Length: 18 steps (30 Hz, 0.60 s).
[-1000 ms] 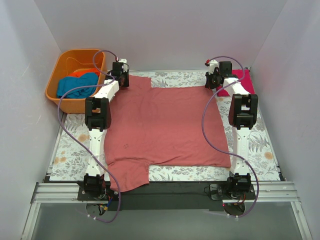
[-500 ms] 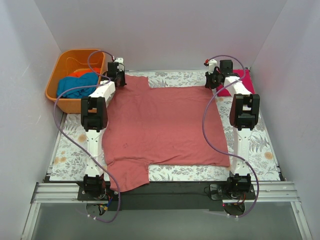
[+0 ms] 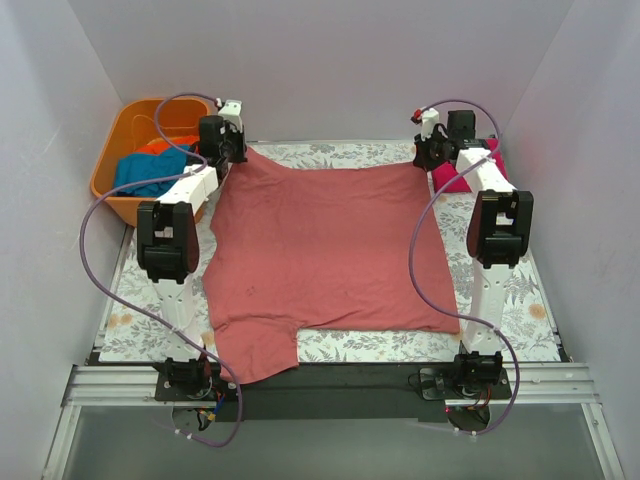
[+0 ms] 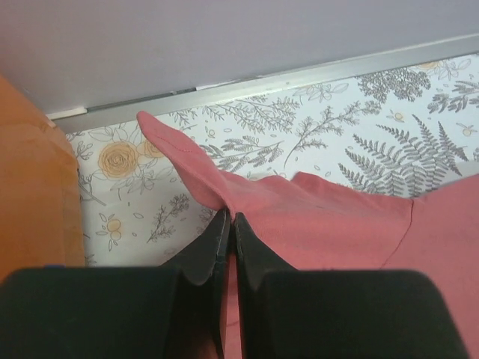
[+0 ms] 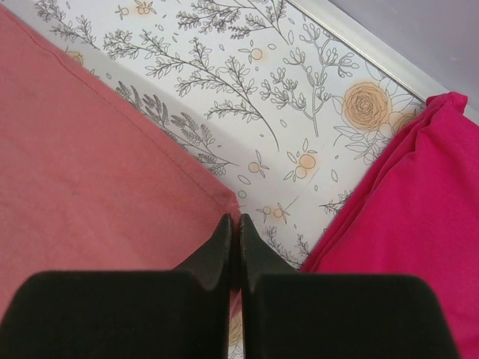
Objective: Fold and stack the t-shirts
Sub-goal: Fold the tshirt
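Observation:
The large brick-red t-shirt lies spread on the floral table cover with its far edge lifted. My left gripper is shut on its far left sleeve; the left wrist view shows the cloth pinched between the closed fingers. My right gripper is shut on the shirt's far right corner, fingertips together. The folded magenta-pink t-shirt lies just right of my right gripper, also in the right wrist view. The teal-blue and orange t-shirts lie in the tub.
The orange plastic tub stands at the far left corner, its wall close to my left gripper. The back wall and table's metal edge rail run just beyond both grippers. White side walls enclose the table.
Both grippers have moved toward the back wall and up, drawing the shirt's far edge back. The far left sleeve that stuck out is now pulled up toward the left gripper.

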Motion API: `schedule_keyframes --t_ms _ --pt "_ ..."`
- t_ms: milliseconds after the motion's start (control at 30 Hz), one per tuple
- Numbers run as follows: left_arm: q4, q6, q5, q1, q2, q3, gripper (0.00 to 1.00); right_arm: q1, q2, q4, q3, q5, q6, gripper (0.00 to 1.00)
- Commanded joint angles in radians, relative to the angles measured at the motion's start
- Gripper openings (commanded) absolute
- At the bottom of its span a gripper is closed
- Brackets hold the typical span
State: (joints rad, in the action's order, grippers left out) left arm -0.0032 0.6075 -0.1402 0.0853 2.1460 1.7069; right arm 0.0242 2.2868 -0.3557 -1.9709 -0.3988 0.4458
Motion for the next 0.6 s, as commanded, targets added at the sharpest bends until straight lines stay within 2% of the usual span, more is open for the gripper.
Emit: schedule_keyframes --t_ms 0,567 --pt "0.034 -0.041 -0.033 -0.012 -0.116 -0.068 0.0 -0.015 -0.096 0.015 0.044 -0.029 0.05 0.01" --pt "0.051 -0.141 -0.091 -0.022 -0.431 -0.472 0.0 -0.015 -0.274 -0.035 0.291 -0.104 0.183 0.01"
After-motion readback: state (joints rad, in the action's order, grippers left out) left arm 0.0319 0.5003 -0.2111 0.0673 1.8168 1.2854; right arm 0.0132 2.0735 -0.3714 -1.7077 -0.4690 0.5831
